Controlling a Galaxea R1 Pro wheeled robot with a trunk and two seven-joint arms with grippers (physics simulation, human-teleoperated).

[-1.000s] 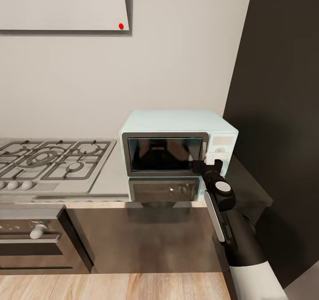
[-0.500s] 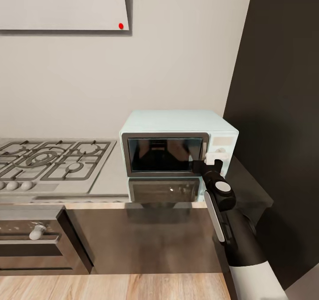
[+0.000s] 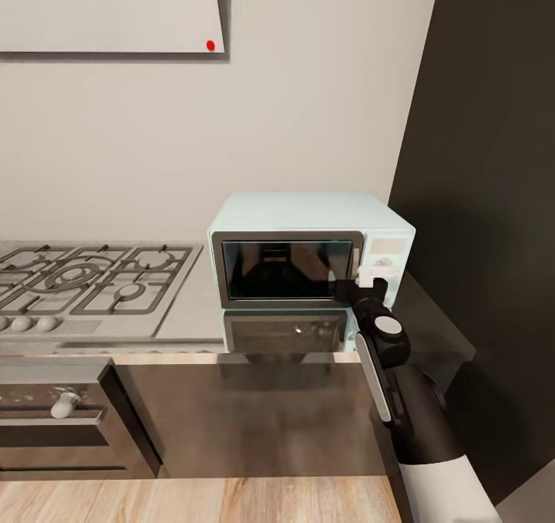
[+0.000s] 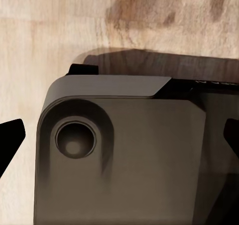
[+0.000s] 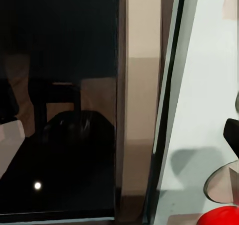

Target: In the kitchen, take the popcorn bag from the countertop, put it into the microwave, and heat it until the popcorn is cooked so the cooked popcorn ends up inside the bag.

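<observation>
A boxy mint-blue microwave (image 3: 308,264) with dark glossy glass door sits on the reflective grey surface (image 3: 193,299); the right claw (image 3: 359,285) meets its door edge, grip unclear.

Right arm (image 3: 401,399) extended forward, hand (image 3: 359,287) raised, fingers apart.

Head view: high up, looking down at the microwave (image 3: 308,264).
Right wrist view: very close to the microwave door (image 5: 59,100).
Left wrist view: faces the wood floor (image 4: 59,41).

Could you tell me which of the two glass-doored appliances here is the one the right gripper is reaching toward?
The pale blue microwave on the counter: the right gripper is at its door edge. The built-in oven sits below the hob, far left.
</observation>
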